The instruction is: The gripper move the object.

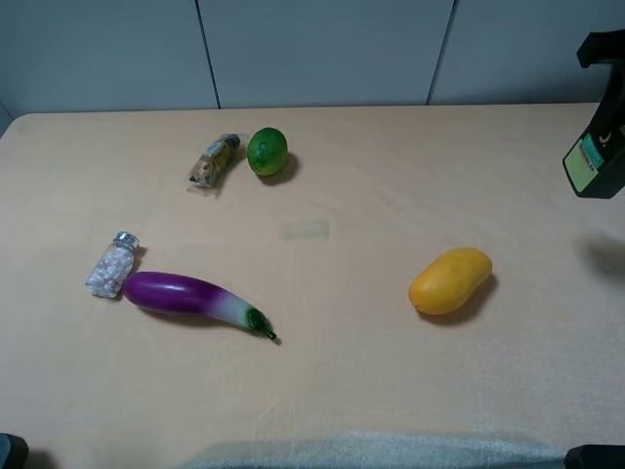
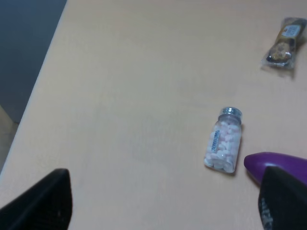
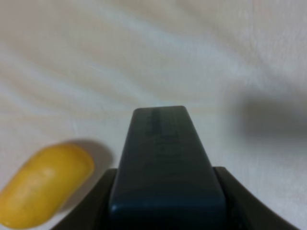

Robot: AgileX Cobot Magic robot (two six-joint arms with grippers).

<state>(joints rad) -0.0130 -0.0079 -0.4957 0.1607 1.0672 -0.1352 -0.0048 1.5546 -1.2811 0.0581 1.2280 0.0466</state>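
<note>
The black pump bottle (image 1: 594,156) with its green-and-white label hangs above the table at the far right edge of the exterior high view, tilted. My right gripper (image 1: 603,49) is shut on it from above. In the right wrist view the bottle (image 3: 165,163) fills the middle between my right gripper's (image 3: 168,211) dark fingers (image 3: 96,201), above the table. The bottle's shadow (image 1: 607,252) lies on the table below it. My left gripper (image 2: 163,206) is open and empty high over the table's left side.
A yellow mango (image 1: 450,280) lies left of and below the bottle; it also shows in the right wrist view (image 3: 43,189). A purple eggplant (image 1: 190,296), a pill bottle (image 1: 113,264), a green lime (image 1: 267,151) and a wrapped snack (image 1: 215,159) lie on the table's left half.
</note>
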